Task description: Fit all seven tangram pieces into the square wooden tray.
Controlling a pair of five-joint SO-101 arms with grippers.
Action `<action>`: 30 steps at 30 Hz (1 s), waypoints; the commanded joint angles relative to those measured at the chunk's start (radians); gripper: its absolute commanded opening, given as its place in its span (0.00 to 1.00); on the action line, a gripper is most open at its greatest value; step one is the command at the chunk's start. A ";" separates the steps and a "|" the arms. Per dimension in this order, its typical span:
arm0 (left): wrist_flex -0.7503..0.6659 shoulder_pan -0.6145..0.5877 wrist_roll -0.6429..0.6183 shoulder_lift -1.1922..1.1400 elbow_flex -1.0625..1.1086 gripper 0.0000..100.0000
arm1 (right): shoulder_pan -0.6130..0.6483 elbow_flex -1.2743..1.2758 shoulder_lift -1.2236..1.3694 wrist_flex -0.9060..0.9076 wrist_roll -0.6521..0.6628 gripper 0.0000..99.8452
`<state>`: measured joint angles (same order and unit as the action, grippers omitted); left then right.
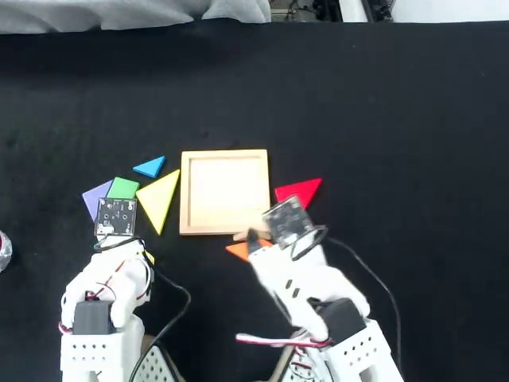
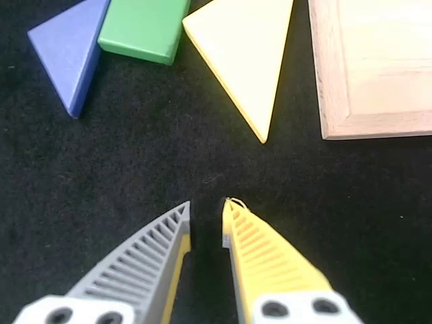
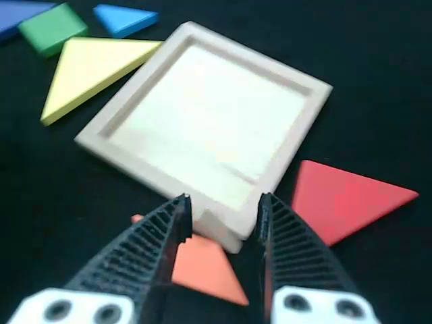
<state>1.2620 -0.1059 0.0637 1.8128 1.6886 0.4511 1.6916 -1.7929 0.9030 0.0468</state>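
Right wrist view: your right pincer straddles, unclosed, a pale wooden piece at the corner of the square wooden tray; closing off-centre could clamp the tray instead.

A black cloth covers the table, and beyond its far edge lie a rumpled pale sheet and some dark gear — a small shiny object sits at the high view's left edge.
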 commanded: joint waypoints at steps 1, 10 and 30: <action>0.006 0.004 0.005 0.002 0.012 0.09 | -0.127 -0.002 -0.004 -0.054 0.003 0.17; -0.078 0.002 0.008 0.002 0.002 0.09 | -0.144 -0.015 -0.004 -0.055 0.006 0.17; -0.250 -0.104 0.046 -0.008 -0.358 0.09 | -0.043 -0.001 0.018 0.034 0.313 0.17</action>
<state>0.9858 -0.2593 0.1649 1.8113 1.4400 0.3038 1.6901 -1.7944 0.8968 0.2447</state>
